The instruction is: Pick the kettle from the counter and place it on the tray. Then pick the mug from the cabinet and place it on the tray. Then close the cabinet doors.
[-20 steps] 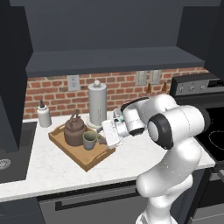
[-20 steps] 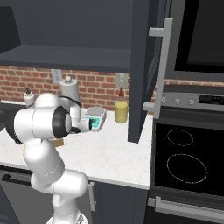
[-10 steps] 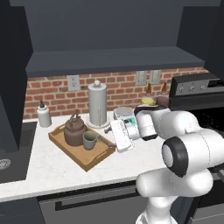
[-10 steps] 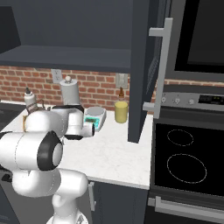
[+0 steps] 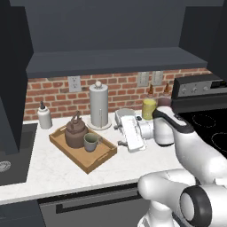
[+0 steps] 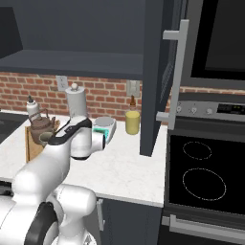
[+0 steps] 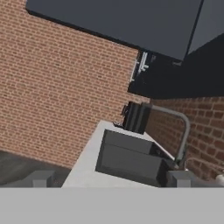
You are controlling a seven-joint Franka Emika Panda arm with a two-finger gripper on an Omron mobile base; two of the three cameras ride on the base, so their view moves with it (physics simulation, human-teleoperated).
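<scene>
No readable writing shows anywhere. The kettle (image 5: 76, 133) and mug (image 5: 91, 142) sit on the tray (image 5: 100, 159) on the tabletop (image 5: 53, 170); the gripper (image 5: 119, 135) hovers beside it, jaws apart and empty.

No readable text, label, brand or number anywhere. Stove panel (image 6: 210, 109): knobs, no legible marks. Bottle (image 5: 44, 116) and yellow canister (image 5: 149, 108): no label to read. Scale (image 6: 105, 128): teal display, blurred, no digits to make out.
</scene>
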